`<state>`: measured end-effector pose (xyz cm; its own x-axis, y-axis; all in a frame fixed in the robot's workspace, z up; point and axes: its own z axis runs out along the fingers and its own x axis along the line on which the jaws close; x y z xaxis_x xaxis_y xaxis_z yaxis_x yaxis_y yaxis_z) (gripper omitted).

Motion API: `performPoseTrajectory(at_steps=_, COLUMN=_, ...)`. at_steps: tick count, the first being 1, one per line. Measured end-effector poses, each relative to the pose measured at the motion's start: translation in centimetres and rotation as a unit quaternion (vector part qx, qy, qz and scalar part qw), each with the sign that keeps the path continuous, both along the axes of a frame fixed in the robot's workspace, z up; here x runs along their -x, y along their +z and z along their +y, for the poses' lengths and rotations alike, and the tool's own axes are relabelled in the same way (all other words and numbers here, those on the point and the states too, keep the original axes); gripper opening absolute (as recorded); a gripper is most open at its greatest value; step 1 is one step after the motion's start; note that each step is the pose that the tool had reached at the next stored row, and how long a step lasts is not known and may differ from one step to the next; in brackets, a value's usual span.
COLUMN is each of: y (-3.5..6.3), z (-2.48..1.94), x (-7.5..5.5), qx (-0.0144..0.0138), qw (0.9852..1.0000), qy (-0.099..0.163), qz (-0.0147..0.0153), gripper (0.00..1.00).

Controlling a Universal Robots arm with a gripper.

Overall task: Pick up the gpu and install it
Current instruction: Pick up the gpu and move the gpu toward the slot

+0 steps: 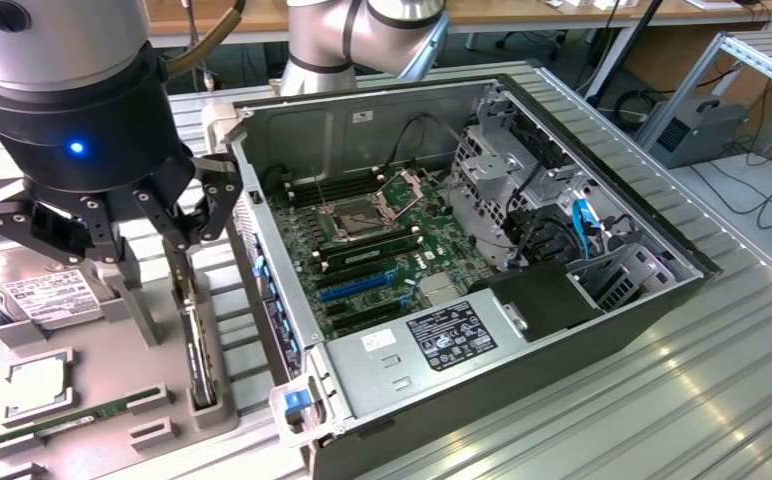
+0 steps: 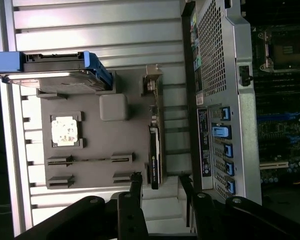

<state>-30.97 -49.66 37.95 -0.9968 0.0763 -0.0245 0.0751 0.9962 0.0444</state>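
Observation:
The gpu (image 1: 201, 352) is a thin black card standing on edge in a slot of the grey parts holder (image 1: 93, 372), at the exterior view's left, beside the open computer case (image 1: 520, 330). My gripper (image 1: 143, 240) hangs just above the holder, over the card's upper end. In the wrist view the gpu (image 2: 154, 155) appears edge-on, its near end lying between my two fingers (image 2: 135, 192). They stand apart on either side of the card without touching it, so the gripper (image 2: 160, 189) is open. Blue card slots (image 1: 354, 288) show on the motherboard (image 1: 400, 225) inside the case.
The holder also carries a silver hard drive (image 1: 37, 296), a processor chip (image 1: 37, 385) and a green RAM stick (image 1: 59, 424). The case wall (image 1: 259, 290) rises close beside the gpu. Ribbed metal table (image 1: 653, 400) extends to the exterior view's right.

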Motion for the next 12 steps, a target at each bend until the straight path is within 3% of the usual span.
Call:
performPoseTrajectory(at_steps=7, y=-0.14, z=0.0, x=0.0, qx=0.0, qw=1.0, qy=0.0, qz=0.0, gripper=0.42)
performPoseTrajectory(at_steps=12, y=-0.83, z=0.0, x=0.0, qx=0.0, qw=1.0, qy=0.0, qz=0.0, gripper=0.42)
